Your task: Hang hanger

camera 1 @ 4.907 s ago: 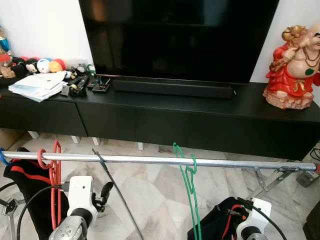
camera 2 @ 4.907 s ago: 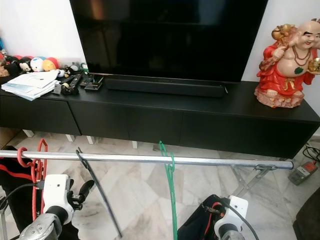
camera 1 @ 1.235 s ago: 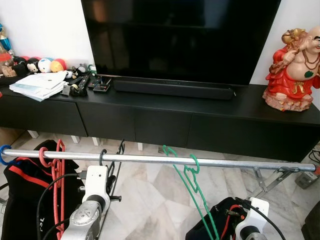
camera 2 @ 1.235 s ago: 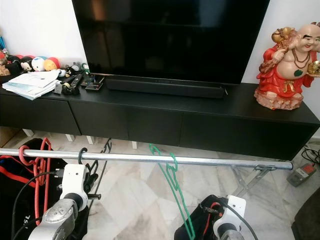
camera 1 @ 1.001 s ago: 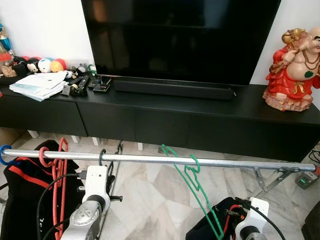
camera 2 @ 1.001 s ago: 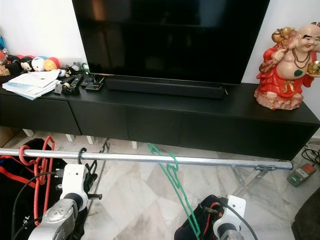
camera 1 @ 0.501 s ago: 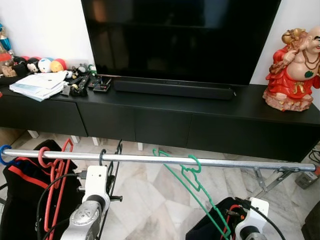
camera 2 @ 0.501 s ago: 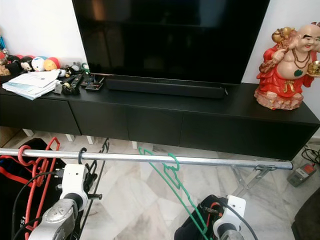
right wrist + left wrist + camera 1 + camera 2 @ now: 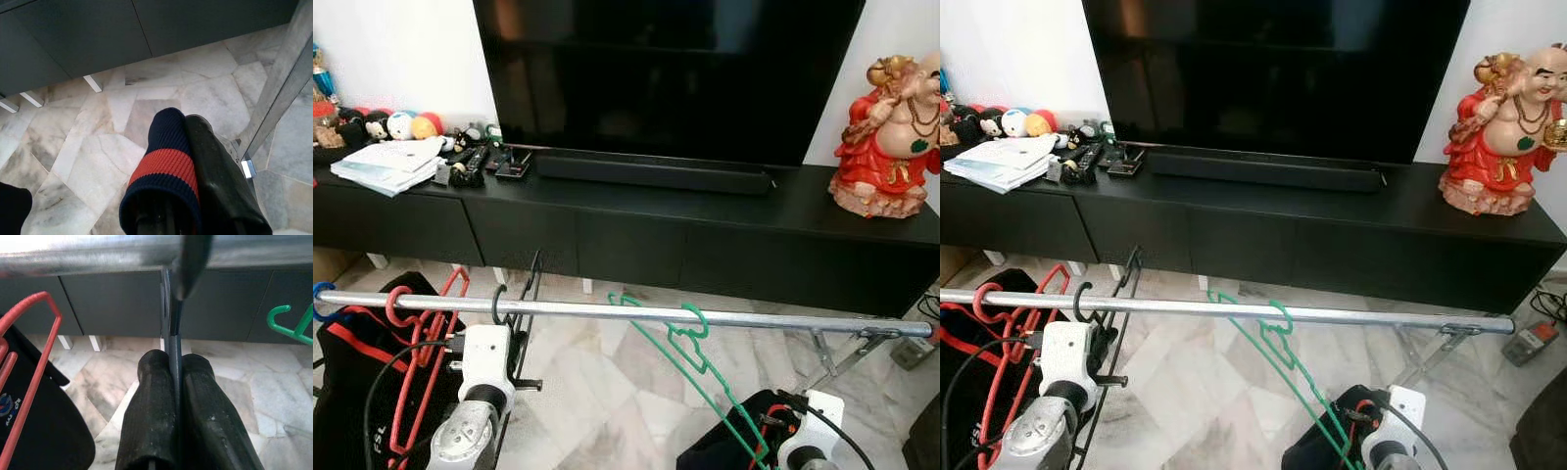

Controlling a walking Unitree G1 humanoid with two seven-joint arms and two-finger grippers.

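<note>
left claw (image 9: 173, 396): mine, fingers pressed together on the thin frame of the black hanger (image 9: 522, 323), pinching it just under the rail (image 9: 754, 320).
black hanger: hook still over the rail, directly above my left claw; frame hangs down through my fingers, long axis close to vertical and tilted a little. Looks hung, I judge the lift off the rail is next.
key relation: hook on top of rail, claw right below it, so I keep hold and lift the hook off. Left arm is the near one, right arm well apart.
right claw (image 9: 190, 161): low at the right, fingers together on a dark garment with a red band (image 9: 168, 161); idle over the floor.
red hangers (image 9: 416, 343): on the rail just left of my black hanger, near but not touching as far as I can tell; could snag if I pull out leftward.
green hanger (image 9: 690, 343): on the rail to the right, swung at a slant, well clear of my left claw.
black clothes (image 9: 352, 392): hang below the red hangers at the left end.
floor (image 9: 607, 392): marble tiles under the rail.
far worktop (image 9: 705, 201): long black TV unit; soundbar (image 9: 651, 171), TV (image 9: 666, 69), red figurine (image 9: 891, 132) at right, papers (image 9: 391, 162) and small toys at left. None in the way.
</note>
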